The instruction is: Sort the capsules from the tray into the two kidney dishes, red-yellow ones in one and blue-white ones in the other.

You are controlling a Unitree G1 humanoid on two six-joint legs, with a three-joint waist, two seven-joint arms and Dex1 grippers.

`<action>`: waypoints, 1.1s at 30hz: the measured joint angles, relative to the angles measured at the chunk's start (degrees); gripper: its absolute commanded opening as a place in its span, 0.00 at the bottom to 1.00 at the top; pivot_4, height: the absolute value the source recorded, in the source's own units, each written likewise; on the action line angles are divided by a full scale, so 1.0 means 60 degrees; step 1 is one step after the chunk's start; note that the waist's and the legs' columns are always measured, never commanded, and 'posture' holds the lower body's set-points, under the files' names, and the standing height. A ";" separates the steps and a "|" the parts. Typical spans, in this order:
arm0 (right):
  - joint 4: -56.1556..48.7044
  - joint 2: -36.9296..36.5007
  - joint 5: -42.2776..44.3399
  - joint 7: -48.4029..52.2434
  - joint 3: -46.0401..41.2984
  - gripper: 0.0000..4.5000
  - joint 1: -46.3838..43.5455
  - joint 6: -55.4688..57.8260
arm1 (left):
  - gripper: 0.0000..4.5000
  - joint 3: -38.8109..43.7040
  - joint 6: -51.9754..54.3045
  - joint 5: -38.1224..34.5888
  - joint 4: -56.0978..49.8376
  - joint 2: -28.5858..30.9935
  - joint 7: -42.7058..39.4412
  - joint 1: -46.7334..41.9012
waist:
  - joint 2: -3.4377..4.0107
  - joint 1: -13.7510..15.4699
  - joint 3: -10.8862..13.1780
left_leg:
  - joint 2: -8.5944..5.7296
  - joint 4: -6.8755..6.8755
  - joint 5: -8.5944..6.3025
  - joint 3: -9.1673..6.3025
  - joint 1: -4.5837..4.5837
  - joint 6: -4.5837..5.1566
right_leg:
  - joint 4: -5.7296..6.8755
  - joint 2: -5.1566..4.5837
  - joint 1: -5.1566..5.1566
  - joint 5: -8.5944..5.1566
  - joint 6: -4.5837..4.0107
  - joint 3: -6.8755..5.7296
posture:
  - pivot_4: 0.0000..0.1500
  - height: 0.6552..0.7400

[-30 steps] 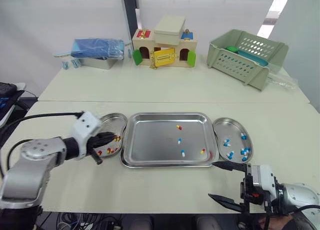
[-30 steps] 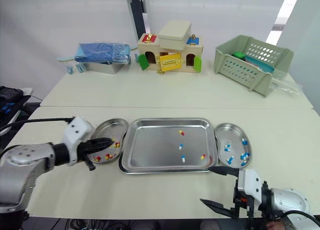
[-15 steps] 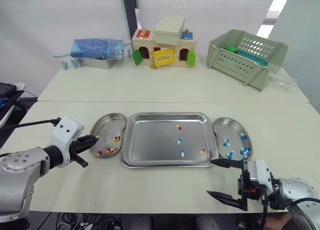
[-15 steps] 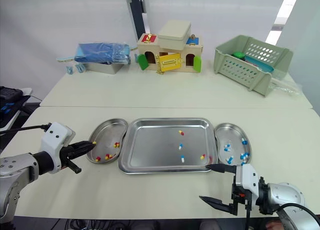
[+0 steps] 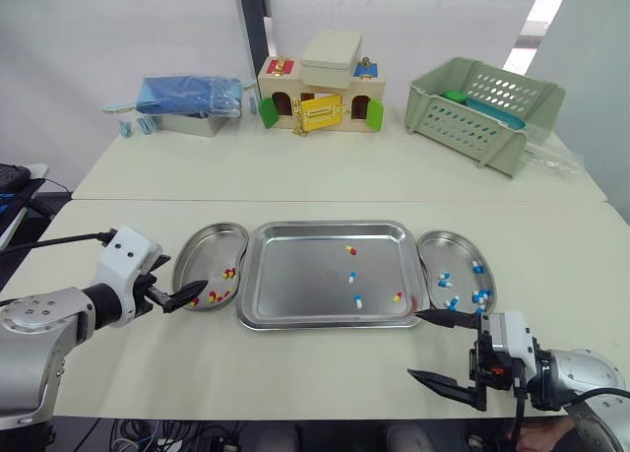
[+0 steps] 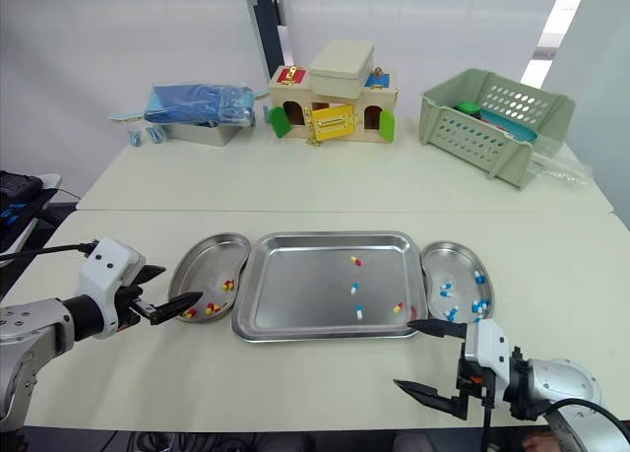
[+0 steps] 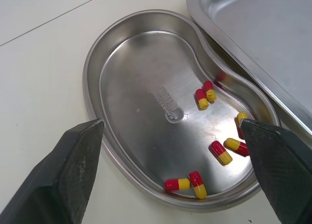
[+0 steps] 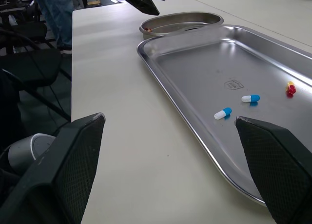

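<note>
The left gripper (image 5: 182, 283), fingers spread wide and empty, hovers at the outer rim of the left kidney dish (image 5: 202, 247); the red-yellow capsules (image 5: 228, 273) lie in the dish just beyond its fingertips. The right gripper (image 5: 415, 346), also wide open and empty, sits by the tray (image 5: 295, 275). Ahead of it lies the right kidney dish (image 5: 438, 245) with blue-white capsules (image 5: 479, 296). Four loose capsules (image 5: 352, 277) lie in the tray.

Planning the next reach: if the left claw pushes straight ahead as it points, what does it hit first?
Probably the left kidney dish, around its red-yellow capsules, though depth is unclear.
</note>
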 measured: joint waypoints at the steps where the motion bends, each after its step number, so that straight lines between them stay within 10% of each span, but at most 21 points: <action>1: 0.0000 -0.0002 0.0010 0.0001 -0.0027 1.00 0.0001 -0.0001 | 1.00 0.0000 0.0000 0.0000 0.0001 0.0000 -0.0001 0.0014 | 0.0000 -0.0001 0.0000 | 0.0000 0.0000 0.0000 0.0000 0.0000 0.0000 | 0.0000 0.0000 0.0000 0.0000 0.0000 0.0000 | 1.00 1.00; 12: -0.0350 -0.0330 0.0780 -0.0102 -0.0625 1.00 0.0258 0.0698 | 1.00 0.0214 -0.0055 -0.0350 -0.0001 0.0013 -0.0198 0.0122 | 0.0000 0.0005 0.0000 | 0.0000 0.0000 0.0000 0.0000 -0.0002 0.0000 | -0.0002 -0.0001 0.0000 0.0000 0.0000 0.0001 | 1.00 1.00; 18: -0.0183 -0.1566 0.1192 -0.0299 -0.2115 1.00 -0.0168 0.1748 | 1.00 0.2679 -0.1286 -0.1184 0.0067 0.0003 -0.0912 0.0688 | -0.0006 -0.0044 0.0003 | 0.0004 -0.0006 -0.0001 0.0010 0.0003 0.0001 | -0.0004 0.0001 -0.0001 0.0000 -0.0002 0.0007 | 1.00 1.00; 33: 0.5560 -0.3835 -0.0391 0.1219 -0.2938 1.00 -0.1589 0.2389 | 1.00 0.4926 -0.4683 -0.0715 0.3731 0.0548 -0.2267 0.2843 | -0.0033 -0.0032 -0.0007 | 0.0004 -0.0009 -0.0001 0.0024 0.0005 0.0002 | -0.0007 -0.0006 0.0000 -0.0001 -0.0003 0.0004 | 1.00 1.00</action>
